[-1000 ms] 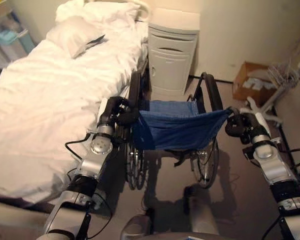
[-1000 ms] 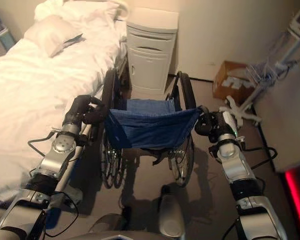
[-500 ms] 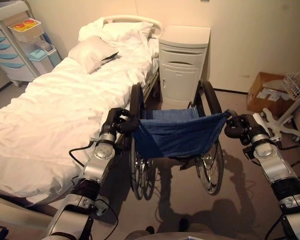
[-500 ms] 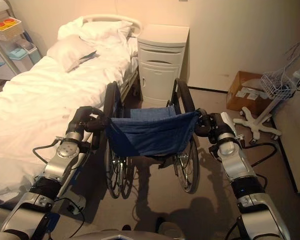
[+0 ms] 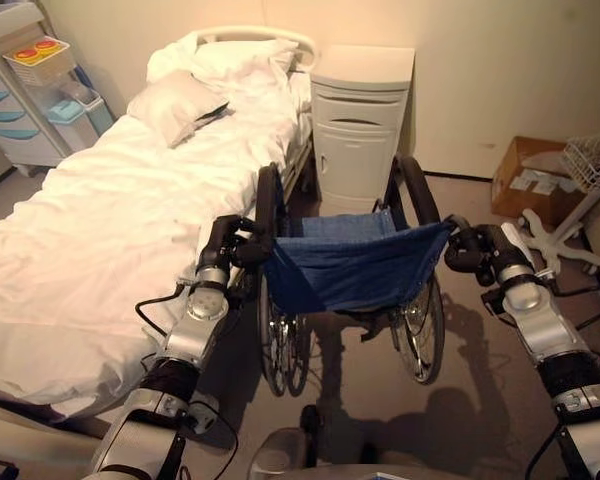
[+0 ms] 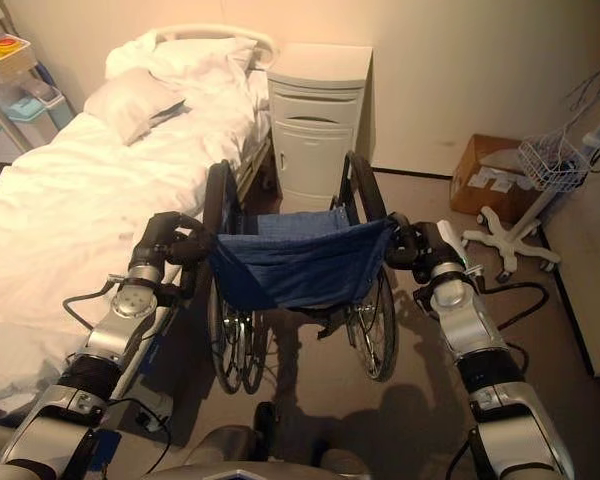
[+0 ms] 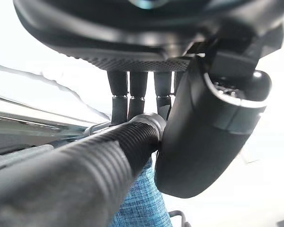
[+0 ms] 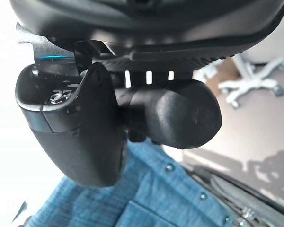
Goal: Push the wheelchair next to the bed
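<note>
Now, step in hand: the push itself — both hands are on the wheelchair's rear grips, and the chair is partway into the gap beside the bed.
Left hand [image 5: 226,243]: fingers and thumb curled round the ribbed left push handle [image 7: 80,175], as its wrist view shows.
Right hand [image 6: 420,246]: wrapped round the smooth right push handle [image 8: 173,113], thumb closed under it.
Wheelchair [image 5: 352,265]: centre of the head view, blue sling back facing the robot; its left wheel stands just beside the bed's edge.
Bed [image 5: 100,210]: white bedding from 9 to 11 o'clock, pillow [image 5: 168,103] near the head.
Bedside cabinet [image 5: 360,120]: at 12 o'clock, straight ahead of the chair, near its front.
Next move, as I judge it: a short, even forward push, keeping the chair parallel to the bed — stopping short of the cabinet.
</note>
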Robot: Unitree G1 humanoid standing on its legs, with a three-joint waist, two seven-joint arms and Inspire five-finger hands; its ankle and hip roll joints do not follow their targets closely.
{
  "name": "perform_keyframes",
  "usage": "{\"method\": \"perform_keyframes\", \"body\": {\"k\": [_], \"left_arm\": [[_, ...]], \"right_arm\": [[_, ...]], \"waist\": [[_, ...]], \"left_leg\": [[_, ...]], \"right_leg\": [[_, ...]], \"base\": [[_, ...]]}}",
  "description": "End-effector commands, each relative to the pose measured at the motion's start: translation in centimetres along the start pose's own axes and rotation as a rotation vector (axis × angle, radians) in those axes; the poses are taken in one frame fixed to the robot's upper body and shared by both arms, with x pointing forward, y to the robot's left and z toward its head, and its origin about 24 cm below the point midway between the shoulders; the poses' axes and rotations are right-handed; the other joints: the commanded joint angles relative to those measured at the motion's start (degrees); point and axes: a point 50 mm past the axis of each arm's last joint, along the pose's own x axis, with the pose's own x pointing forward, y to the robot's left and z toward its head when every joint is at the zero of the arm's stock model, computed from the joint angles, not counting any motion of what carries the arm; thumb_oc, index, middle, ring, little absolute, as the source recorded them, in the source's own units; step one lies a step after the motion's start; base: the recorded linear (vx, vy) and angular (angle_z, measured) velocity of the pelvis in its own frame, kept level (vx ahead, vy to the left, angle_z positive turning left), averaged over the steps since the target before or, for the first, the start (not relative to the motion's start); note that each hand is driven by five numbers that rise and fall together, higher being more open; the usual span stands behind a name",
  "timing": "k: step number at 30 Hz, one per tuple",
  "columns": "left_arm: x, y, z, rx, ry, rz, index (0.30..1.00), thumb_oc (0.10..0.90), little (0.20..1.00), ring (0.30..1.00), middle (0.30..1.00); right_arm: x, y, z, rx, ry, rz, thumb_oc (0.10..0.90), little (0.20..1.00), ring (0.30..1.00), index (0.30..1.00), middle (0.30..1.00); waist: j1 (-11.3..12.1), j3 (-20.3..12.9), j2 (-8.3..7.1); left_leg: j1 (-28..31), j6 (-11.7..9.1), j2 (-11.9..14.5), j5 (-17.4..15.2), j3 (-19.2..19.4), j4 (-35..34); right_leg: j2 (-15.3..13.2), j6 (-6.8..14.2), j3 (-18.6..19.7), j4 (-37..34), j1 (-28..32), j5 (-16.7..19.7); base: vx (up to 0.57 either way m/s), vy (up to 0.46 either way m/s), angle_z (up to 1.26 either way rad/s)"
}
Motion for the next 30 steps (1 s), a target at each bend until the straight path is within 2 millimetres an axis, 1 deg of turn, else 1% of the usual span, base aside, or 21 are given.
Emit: {"method": "perform_keyframes", "body": {"k": [1, 2, 3, 4, 5, 6, 7, 8, 10, 11, 14, 15, 19, 20, 21, 25, 30], "left_arm": [[-1.6, -0.8, -4.1, 0.11, 0.169, -0.11, 0.3, 0.4, 0.3, 0.3, 0.3], [-1.6, -0.7, -4.1, 0.113, 0.169, -0.11, 0.3, 0.4, 0.3, 0.3, 0.3], [-1.6, -0.6, -4.1, 0.123, 0.171, -0.113, 0.3, 0.4, 0.3, 0.3, 0.3], [-1.7, -0.5, -4.3, 0.141, 0.171, -0.115, 0.3, 0.4, 0.3, 0.3, 0.3], [-1.7, -0.2, -4.3, 0.146, 0.171, -0.112, 0.3, 0.4, 0.3, 0.3, 0.3], [-1.7, -0.2, -4.3, 0.146, 0.171, -0.11, 0.3, 0.4, 0.3, 0.3, 0.3], [-1.6, -0.1, -4.3, 0.145, 0.168, -0.104, 0.3, 0.4, 0.3, 0.3, 0.3], [-1.4, 0.1, -4.1, 0.144, 0.159, -0.093, 0.3, 0.4, 0.3, 0.3, 0.3], [-1.2, 0.3, -3.7, 0.145, 0.149, -0.086, 0.3, 0.4, 0.3, 0.3, 0.3], [-0.7, 0.3, -3.2, 0.137, 0.143, -0.075, 0.3, 0.4, 0.3, 0.3, 0.3], [-0.5, 0.0, -3.1, 0.132, 0.147, -0.08, 0.3, 0.4, 0.3, 0.3, 0.3], [-0.8, -0.2, -3.3, 0.131, 0.157, -0.089, 0.3, 0.4, 0.3, 0.3, 0.3], [-1.2, -0.5, -4.1, 0.124, 0.185, -0.101, 0.3, 0.4, 0.3, 0.3, 0.3], [-1.3, -0.7, -4.3, 0.122, 0.195, -0.097, 0.789, 0.726, 0.789, 0.789, 0.789], [-1.4, -0.7, -4.4, 0.118, 0.199, -0.1, 0.9, 0.8, 0.9, 0.9, 0.9], [-1.6, -0.8, -4.5, 0.115, 0.201, -0.1, 0.9, 0.8, 0.9, 0.9, 0.9], [-2.2, -0.9, -5.1, 0.084, 0.214, -0.085, 0.9, 0.8, 0.9, 0.9, 0.9]], "right_arm": [[-0.6, 1.4, -1.0, -0.163, -0.032, 0.119, 0.4, 0.3, 0.3, 0.3, 0.3], [-0.6, 1.5, -1.1, -0.16, -0.032, 0.119, 0.4, 0.3, 0.3, 0.3, 0.3], [-0.7, 1.6, -1.2, -0.151, -0.031, 0.119, 0.4, 0.3, 0.3, 0.3, 0.3], [-1.0, 2.1, -1.5, -0.137, -0.036, 0.119, 0.4, 0.3, 0.3, 0.3, 0.3], [-1.0, 2.3, -1.5, -0.133, -0.04, 0.119, 0.4, 0.3, 0.3, 0.3, 0.3], [-1.0, 2.4, -1.5, -0.133, -0.041, 0.119, 0.4, 0.3, 0.3, 0.3, 0.3], [-1.0, 2.6, -1.3, -0.135, -0.045, 0.119, 0.4, 0.3, 0.3, 0.3, 0.3], [-0.9, 2.4, -1.1, -0.142, -0.049, 0.117, 0.4, 0.3, 0.3, 0.3, 0.3], [-0.6, 2.2, -0.7, -0.145, -0.055, 0.111, 0.4, 0.3, 0.3, 0.3, 0.3], [-0.4, 2.1, -0.1, -0.143, -0.06, 0.101, 0.4, 0.3, 0.3, 0.3, 0.3], [-0.4, 2.0, -0.1, -0.146, -0.058, 0.099, 0.4, 0.3, 0.3, 0.3, 0.3], [-0.5, 1.9, -0.2, -0.148, -0.055, 0.099, 0.4, 0.3, 0.3, 0.3, 0.3], [-0.6, 1.7, -0.4, -0.16, -0.044, 0.106, 0.4, 0.3, 0.3, 0.3, 0.3], [-0.7, 1.7, -0.6, -0.162, -0.036, 0.101, 0.504, 0.455, 0.455, 0.455, 0.455], [-0.7, 1.8, -0.7, -0.155, -0.031, 0.103, 0.8, 0.9, 0.9, 0.9, 0.9], [-0.8, 2.1, -0.8, -0.146, -0.022, 0.103, 0.8, 0.9, 0.9, 0.9, 0.9], [-1.1, 2.4, -1.2, -0.146, -0.016, 0.102, 0.8, 0.9, 0.9, 0.9, 0.9]], "waist": [[1.55, -0.14, -1.0], [1.64, -0.29, -0.92], [1.84, -0.62, -0.82], [1.71, -0.61, -0.32], [1.44, -0.36, -0.18], [1.39, -0.28, -0.18], [1.13, 0.04, -0.36], [0.63, 0.41, -0.81], [0.18, 0.62, -1.08], [-0.53, 0.7, -1.2], [-0.56, 0.19, -1.67], [-0.55, -0.28, -1.89], [-0.79, -1.01, -1.98], [-0.96, -1.18, -1.94], [-0.99, -1.24, -1.89], [-1.07, -1.25, -1.73], [-1.31, -1.36, -1.45]], "left_leg": [[3.37, 3.08, -0.56, 5.45, -0.94, -12.39], [3.43, 3.22, -0.59, 5.51, -0.9, -12.57], [3.56, 3.55, -0.76, 5.69, -0.84, -12.99], [4.79, 4.11, -0.92, 5.34, -1.36, -13.61], [5.52, 4.3, -0.84, 4.94, -1.36, -13.65], [5.7, 4.33, -0.84, 4.85, -1.34, -13.66], [6.18, 4.04, -0.76, 4.73, -1.42, -13.41], [6.73, 3.51, -0.85, 4.37, -2.01, -13.1], [7.09, 3.51, -1.09, 3.83, -2.44, -13.41], [7.27, 4.19, -1.7, 3.06, -2.91, -13.91], [6.46, 4.41, -2.13, 2.99, -3.35, -13.13], [6.64, 4.21, -1.91, 2.98, -3.06, -12.94], [7.97, 4.03, -1.69, 2.46, -3.07, -13.49], [8.27, 4.01, -1.68, 2.34, -3.06, -13.58], [8.57, 3.99, -1.63, 2.22, -3.0, -13.77], [9.47, 4.0, -1.33, 1.8, -2.7, -14.24], [10.54, 4.03, -1.12, 1.22, -2.26, -14.4]], "right_leg": [[-2.91, 4.12, 3.82, 8.76, 0.13, -1.65], [-3.17, 4.31, 3.64, 10.34, -0.31, -1.49], [-3.86, 4.88, 3.34, 13.6, -1.44, -0.86], [-4.99, 5.55, 3.41, 20.47, -6.03, 2.36], [-5.14, 5.42, 3.79, 21.17, -7.71, 2.97], [-5.18, 5.4, 3.88, 21.3, -7.98, 3.06], [-5.14, 5.2, 3.89, 18.21, -8.36, 3.34], [-4.57, 4.93, 4.78, 10.71, -8.16, 4.01], [-3.94, 5.06, 6.02, 6.25, -8.43, 5.32], [-2.27, 4.79, 7.55, 4.37, -9.66, 5.5], [-1.92, 4.68, 8.01, 2.6, -8.26, 5.52], [-1.94, 4.65, 7.6, 1.48, -6.99, 5.63], [-1.54, 4.36, 7.94, -0.58, -5.12, 5.47], [-1.37, 4.3, 8.17, -0.96, -4.7, 5.36], [-1.36, 4.33, 8.1, -1.17, -4.45, 5.28], [-1.34, 4.36, 8.04, -1.32, -4.07, 4.99], [-1.15, 4.26, 8.11, -1.63, -3.21, 4.6]], "base": [[0.2, 0.143, -0.18], [0.16, 0.124, -0.14], [0.14, 0.125, -0.03], [0.18, 0.123, -0.03], [0.16, 0.09, -0.13], [0.12, 0.0, -0.14], [0.14, -0.08, -0.09], [0.13, -0.099, -0.09], [0.07, -0.099, -0.12], [0.08, -0.094, 0.07], [0.11, -0.091, 0.41], [0.15, -0.079, 0.39], [0.15, -0.051, 0.21], [0.1, -0.028, 0.16], [0.08, -0.031, 0.17], [0.05, -0.039, 0.0], [0.03, -0.023, 0.0]]}}
